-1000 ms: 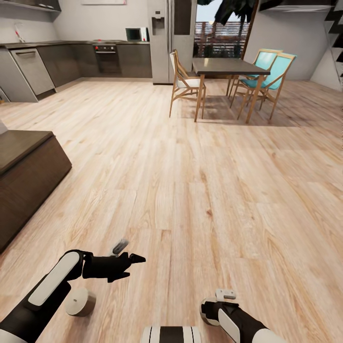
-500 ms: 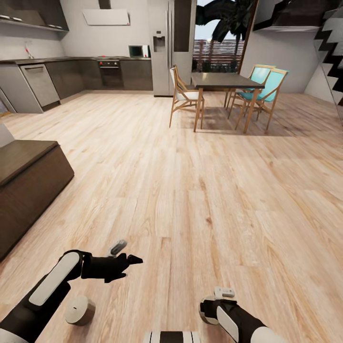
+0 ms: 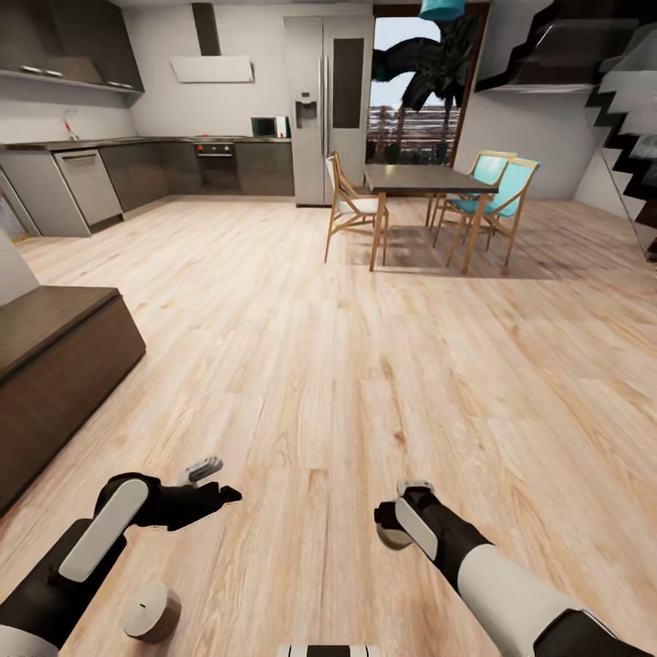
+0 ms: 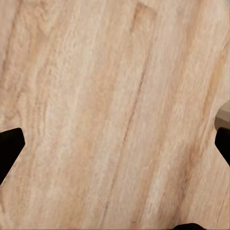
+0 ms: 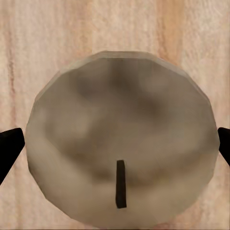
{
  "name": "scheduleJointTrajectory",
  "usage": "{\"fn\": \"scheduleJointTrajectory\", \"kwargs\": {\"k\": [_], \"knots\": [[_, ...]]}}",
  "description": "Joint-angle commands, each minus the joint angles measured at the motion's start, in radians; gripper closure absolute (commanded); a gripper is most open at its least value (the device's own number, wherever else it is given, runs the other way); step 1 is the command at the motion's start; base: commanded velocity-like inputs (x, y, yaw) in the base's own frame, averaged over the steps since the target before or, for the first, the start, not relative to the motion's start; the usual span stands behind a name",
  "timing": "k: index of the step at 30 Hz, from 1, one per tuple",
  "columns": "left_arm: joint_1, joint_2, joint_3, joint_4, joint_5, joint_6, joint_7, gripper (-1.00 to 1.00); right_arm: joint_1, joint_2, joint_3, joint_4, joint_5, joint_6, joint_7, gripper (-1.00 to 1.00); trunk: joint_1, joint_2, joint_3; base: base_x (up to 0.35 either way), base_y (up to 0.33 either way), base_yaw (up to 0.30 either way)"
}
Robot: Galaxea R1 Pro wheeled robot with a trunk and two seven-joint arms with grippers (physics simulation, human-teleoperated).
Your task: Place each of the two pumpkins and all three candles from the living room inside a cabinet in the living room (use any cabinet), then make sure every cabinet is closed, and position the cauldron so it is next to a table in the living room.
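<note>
One pale candle (image 3: 151,610) lies on the wood floor beside my left forearm. My left gripper (image 3: 214,484) hovers ahead of it, open over bare planks, and its black fingertips (image 4: 9,146) stand wide apart. A second candle (image 5: 120,148), with a short dark wick, spans the gap between the right gripper's fingertips (image 5: 9,143). From the head, my right gripper (image 3: 399,520) points down, shut on that candle (image 3: 391,540) just above the floor. An end of the dark brown cabinet (image 3: 55,365) shows at the left. Pumpkins, cauldron and coffee table are out of view.
A tall dark dining table (image 3: 424,178) with wooden chairs stands far ahead. Grey kitchen cabinets (image 3: 91,182) and a fridge (image 3: 328,109) line the back wall. Stairs (image 3: 630,119) rise at the right. Open wood floor (image 3: 365,347) lies between.
The head camera has tilted up, shifting the room down the picture. My right arm has reached forward, carrying its candle with it. The left gripper has shifted left and forward.
</note>
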Motion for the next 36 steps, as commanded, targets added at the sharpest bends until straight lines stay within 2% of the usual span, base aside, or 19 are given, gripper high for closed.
{"fn": "scheduleJointTrajectory", "kwargs": {"k": [1, 5, 10, 19, 21, 24, 27, 30, 36], "knots": [[0.000, 0.000, 0.009, 0.000, -0.001, -0.001, 0.011, -1.00, -0.002, -0.001, 0.007, -0.010, -0.013, 0.017, -0.012, 1.00, -0.001, 0.000, 0.003, 0.000, 0.000, 0.000], [0.000, -0.001, 0.018, 0.000, -0.010, -0.005, 0.011, -1.00, -0.006, 0.000, 0.007, -0.022, -0.014, 0.069, -0.013, 1.00, -0.002, 0.001, 0.019, 0.000, 0.000, 0.000], [0.000, 0.003, 0.030, -0.001, -0.013, -0.005, 0.011, -1.00, -0.008, -0.002, 0.007, -0.084, -0.014, 0.133, -0.012, 1.00, -0.005, 0.002, 0.038, 0.000, 0.000, 0.000], [0.000, 0.009, 0.041, -0.001, -0.014, -0.005, 0.011, -1.00, -0.007, -0.002, 0.008, -0.095, -0.013, 0.138, -0.013, 1.00, -0.036, 0.058, 0.067, 0.000, 0.000, 0.000], [0.000, 0.008, 0.041, -0.001, -0.014, -0.006, 0.044, -1.00, -0.007, -0.002, 0.008, -0.096, -0.012, 0.135, -0.013, 1.00, -0.043, 0.072, 0.073, 0.000, 0.000, 0.000], [0.000, 0.003, 0.040, -0.001, -0.014, -0.005, 0.136, -1.00, -0.007, -0.002, 0.008, -0.095, -0.012, 0.133, -0.013, 1.00, -0.055, 0.093, 0.082, 0.000, 0.000, 0.000], [0.001, -0.002, 0.039, -0.001, -0.014, -0.006, 0.182, -1.00, -0.007, -0.002, 0.009, -0.095, -0.010, 0.132, -0.014, 1.00, -0.066, 0.114, 0.092, 0.000, 0.000, 0.000], [0.000, -0.003, 0.037, -0.001, -0.015, -0.006, 0.198, -1.00, -0.007, -0.001, 0.010, -0.095, -0.006, 0.131, -0.015, 1.00, -0.078, 0.135, 0.101, 0.000, 0.000, 0.000], [0.001, -0.003, 0.036, -0.001, -0.015, -0.006, 0.203, -1.00, -0.007, -0.001, 0.010, -0.095, -0.004, 0.130, -0.016, 1.00, -0.078, 0.135, 0.101, 0.000, 0.000, 0.000]]}}
